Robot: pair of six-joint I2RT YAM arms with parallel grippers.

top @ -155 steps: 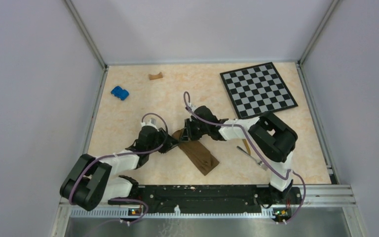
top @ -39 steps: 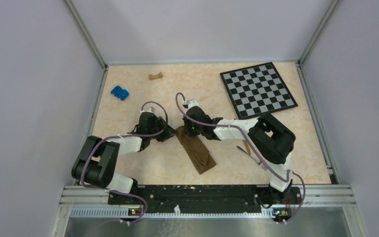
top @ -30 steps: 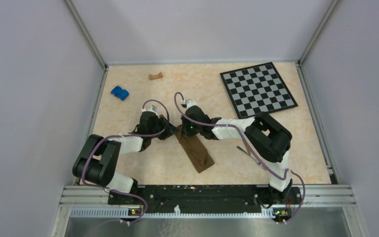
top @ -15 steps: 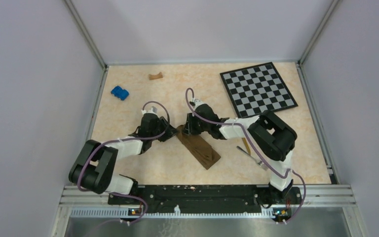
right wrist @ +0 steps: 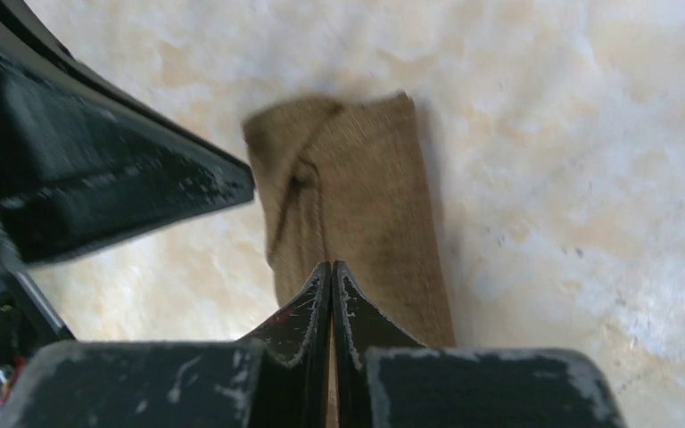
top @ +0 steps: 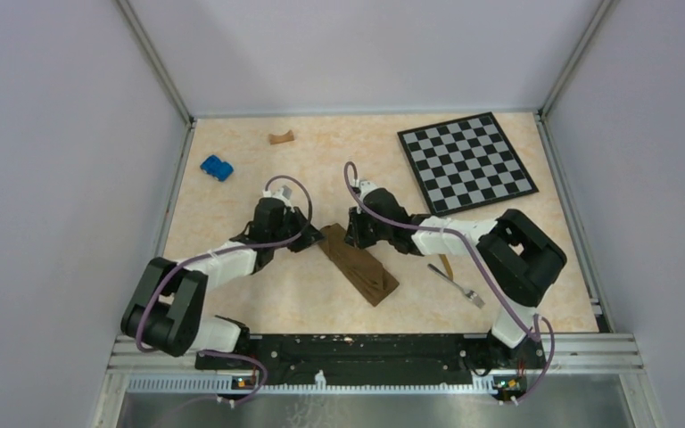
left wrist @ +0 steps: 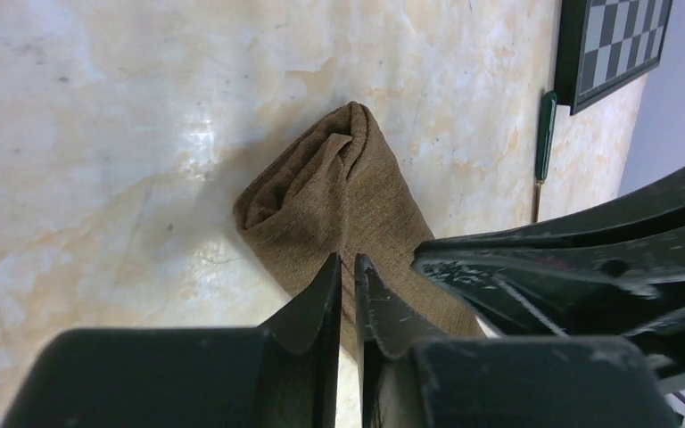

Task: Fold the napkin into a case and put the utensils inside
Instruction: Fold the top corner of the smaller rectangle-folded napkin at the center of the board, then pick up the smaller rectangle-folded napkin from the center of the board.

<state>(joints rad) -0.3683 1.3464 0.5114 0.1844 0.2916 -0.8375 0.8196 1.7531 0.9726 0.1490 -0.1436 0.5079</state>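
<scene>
The dark-brown napkin (top: 358, 266) lies as a narrow folded strip, slanting from upper left to lower right on the table. Its rolled far end shows in the left wrist view (left wrist: 339, 192) and the right wrist view (right wrist: 357, 196). My left gripper (top: 310, 239) hovers at the strip's upper-left end, its jaws (left wrist: 346, 260) nearly together with nothing between them. My right gripper (top: 350, 239) faces it from the other side, shut (right wrist: 332, 266) and empty, just over the cloth. The silver fork (top: 460, 287) and the dark-green-handled utensil (top: 446, 265) lie to the right, under the right arm.
A checkerboard (top: 466, 161) lies at the back right. A blue block (top: 217, 167) and a small tan piece (top: 281, 137) sit at the back left. Metal rails edge the table. Each gripper's fingers appear in the other's wrist view.
The right gripper has closed and drawn back to the right of the napkin's end. The left gripper has narrowed and shifted slightly. The strip lies loose on the table.
</scene>
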